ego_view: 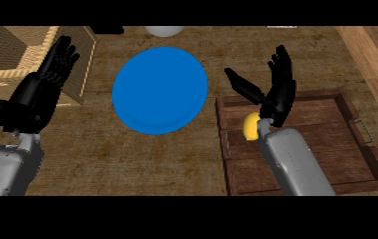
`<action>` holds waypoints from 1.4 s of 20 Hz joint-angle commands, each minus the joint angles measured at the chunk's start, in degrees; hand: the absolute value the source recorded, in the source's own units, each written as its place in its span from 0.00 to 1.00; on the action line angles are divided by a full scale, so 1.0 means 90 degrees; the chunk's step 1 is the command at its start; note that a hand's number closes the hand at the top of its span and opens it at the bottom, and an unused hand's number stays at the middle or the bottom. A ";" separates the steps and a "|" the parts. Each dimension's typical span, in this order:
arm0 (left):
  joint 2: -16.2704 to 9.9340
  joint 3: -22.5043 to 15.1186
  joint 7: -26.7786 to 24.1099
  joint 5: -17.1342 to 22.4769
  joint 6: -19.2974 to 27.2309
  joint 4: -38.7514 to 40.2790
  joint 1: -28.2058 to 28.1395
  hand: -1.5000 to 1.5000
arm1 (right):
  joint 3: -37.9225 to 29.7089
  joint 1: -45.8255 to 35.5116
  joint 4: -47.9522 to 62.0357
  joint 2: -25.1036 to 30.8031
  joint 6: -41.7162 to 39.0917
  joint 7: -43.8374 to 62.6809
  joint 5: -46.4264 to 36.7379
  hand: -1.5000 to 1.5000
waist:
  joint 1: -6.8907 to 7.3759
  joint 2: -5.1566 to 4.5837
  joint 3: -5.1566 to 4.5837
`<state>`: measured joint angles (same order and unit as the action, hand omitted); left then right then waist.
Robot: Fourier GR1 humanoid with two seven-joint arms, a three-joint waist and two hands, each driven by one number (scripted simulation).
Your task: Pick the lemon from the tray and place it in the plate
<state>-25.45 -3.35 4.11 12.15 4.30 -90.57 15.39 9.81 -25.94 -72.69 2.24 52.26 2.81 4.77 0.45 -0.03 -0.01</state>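
Lemon point(252, 126) lies in the tray point(347, 133), just under the right hand's point(275, 95) spread, empty fingers.

One lemon point(252, 126), yellow, in the tray. One wooden tray point(347, 133), right side. One blue plate point(160, 90), centre. Two black hands: left hand point(37, 95) at left edge, right hand point(273, 90) over tray. One woven basket point(29, 45) far left. One pale round object point(164, 31) at far edge, unidentifiable.

Kitchen: wooden counter point(184, 158), blue plate point(159, 90).
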 commanded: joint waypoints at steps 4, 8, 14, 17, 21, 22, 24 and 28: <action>0.0106 0.0034 -0.0165 -0.0108 -0.0001 0.0135 -0.0225 0.50 | 0.0757 -0.0274 -0.0143 0.1725 -0.0720 0.2954 -0.0787 0.00 | -0.0173 0.0080 -0.0038; 0.0028 0.0095 0.0056 -0.0073 0.0021 -0.0066 -0.0116 0.50 | 0.1042 -0.0351 -0.0059 0.2643 -0.2247 0.4355 -0.0514 0.00 | -0.0159 0.0101 -0.0038; 0.0063 0.0085 0.0149 -0.0076 0.0028 -0.0265 -0.0091 0.50 | 0.1430 -0.0728 -0.0599 0.3026 -0.4192 0.6208 0.0377 0.00 | -0.0054 0.0084 -0.0012; -0.0091 0.0236 0.0220 0.0080 -0.0217 -0.0284 -0.0156 0.50 | 0.1115 -0.0953 -0.0819 0.3293 -0.4845 0.6792 0.0968 0.00 | -0.0033 0.0044 -0.0004; 0.0259 0.0029 0.0277 -0.0306 0.0120 -0.0293 -0.0026 0.50 | 0.1153 -0.0806 -0.1289 0.3407 -0.5148 0.7354 0.1125 0.00 | -0.0084 0.0030 -0.0002; 0.0179 0.0165 -0.0070 -0.0208 -0.0184 -0.0032 -0.0129 0.50 | 0.1205 -0.0929 -0.0924 0.3238 -0.5081 0.7264 0.0947 0.00 | -0.0042 0.0008 -0.0003; 0.0185 0.0147 0.0628 -0.0251 0.0034 -0.0477 0.0132 0.50 | 0.1377 -0.0474 -0.0797 0.3148 -0.4931 0.6846 0.0661 0.00 | -0.0047 0.0017 0.0002; 0.0308 0.0170 0.0155 -0.0226 -0.0214 -0.0273 -0.0110 0.50 | 0.1384 -0.0860 -0.0328 0.3226 -0.5335 0.7181 0.0637 0.00 | -0.0008 0.0000 -0.0002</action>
<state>-22.99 -2.10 5.16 9.82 3.35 -92.41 14.42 21.92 -32.55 -78.53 30.79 8.25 61.64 11.08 0.12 0.07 -0.04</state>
